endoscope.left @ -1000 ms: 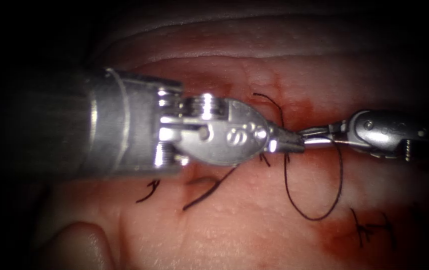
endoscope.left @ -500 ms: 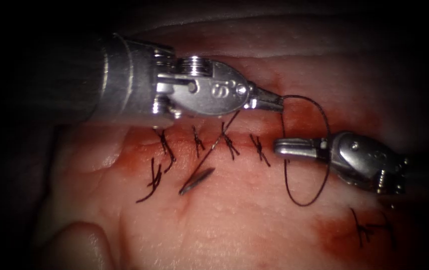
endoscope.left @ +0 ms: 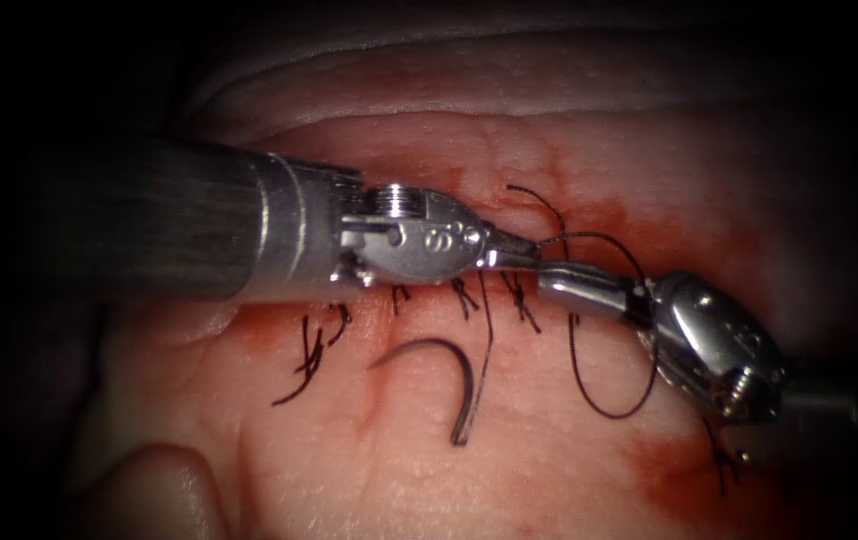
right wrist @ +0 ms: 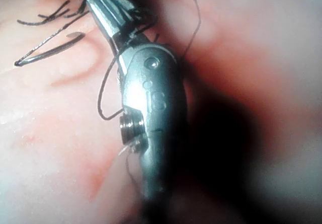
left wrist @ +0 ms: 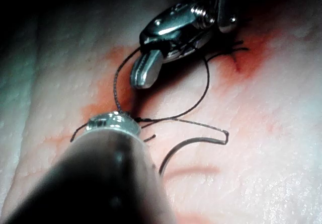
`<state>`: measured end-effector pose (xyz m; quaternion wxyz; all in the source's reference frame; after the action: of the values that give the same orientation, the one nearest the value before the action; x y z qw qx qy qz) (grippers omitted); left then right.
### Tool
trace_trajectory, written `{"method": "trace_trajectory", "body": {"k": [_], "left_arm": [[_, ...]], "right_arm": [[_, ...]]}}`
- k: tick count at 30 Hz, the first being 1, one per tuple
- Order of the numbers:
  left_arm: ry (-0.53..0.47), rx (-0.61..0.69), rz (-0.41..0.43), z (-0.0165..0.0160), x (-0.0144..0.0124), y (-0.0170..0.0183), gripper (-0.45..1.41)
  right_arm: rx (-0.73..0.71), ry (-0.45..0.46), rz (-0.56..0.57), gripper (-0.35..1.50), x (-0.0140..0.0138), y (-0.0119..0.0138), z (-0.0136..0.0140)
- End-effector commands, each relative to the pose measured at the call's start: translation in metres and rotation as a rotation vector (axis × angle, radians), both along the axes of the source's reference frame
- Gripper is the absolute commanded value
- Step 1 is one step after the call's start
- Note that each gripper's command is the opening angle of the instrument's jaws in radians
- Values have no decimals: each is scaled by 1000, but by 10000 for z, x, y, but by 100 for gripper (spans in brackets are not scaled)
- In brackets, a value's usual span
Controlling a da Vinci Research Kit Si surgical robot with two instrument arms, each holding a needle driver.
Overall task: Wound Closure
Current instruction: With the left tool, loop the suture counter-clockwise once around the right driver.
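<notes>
Needle (endoscope.left: 466,388) first, nearest to us: it lies loose on the tissue (endoscope.left: 369,480) on the near side of the cut, toward the left end of the stitch row, curve flat, not in the flesh, and no claw holds it. Its thread (endoscope.left: 486,330) runs straight up from the tail end to the left claw (endoscope.left: 514,250), whose jaws are clamped on it.

Just behind the needle sits a row of tied stitches (endoscope.left: 521,300) across the cut, with cut ends of thread (endoscope.left: 301,372) splayed at the left. So by my reading a good stretch is closed already; what's left seems to be the knot now in hand at the right end of the row.

Right claw (endoscope.left: 571,285) lies tip to tip with the left, jaws together, nothing visibly pinched. A wide loop (endoscope.left: 604,408) of thread hangs round it, and that loop is the snag risk here. A short loose tail (endoscope.left: 534,195) curls beyond. Red fluid (endoscope.left: 689,470) stains the near right, with another stitch (endoscope.left: 724,462) partly under the right tool.
</notes>
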<state>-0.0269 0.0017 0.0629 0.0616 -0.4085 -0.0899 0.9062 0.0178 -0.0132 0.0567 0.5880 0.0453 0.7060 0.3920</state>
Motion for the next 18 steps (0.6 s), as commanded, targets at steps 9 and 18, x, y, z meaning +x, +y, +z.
{"method": "trace_trajectory", "body": {"k": [9, 18], "left_arm": [[-3, 6, 14, 2, 0, -29, -45], [-21, 14, 30, -3, -16, -46, -45]], "right_arm": [[32, -117, 93, -35, 4, 9, 13], [202, -537, 91, 10, 26, 28, 30]]}}
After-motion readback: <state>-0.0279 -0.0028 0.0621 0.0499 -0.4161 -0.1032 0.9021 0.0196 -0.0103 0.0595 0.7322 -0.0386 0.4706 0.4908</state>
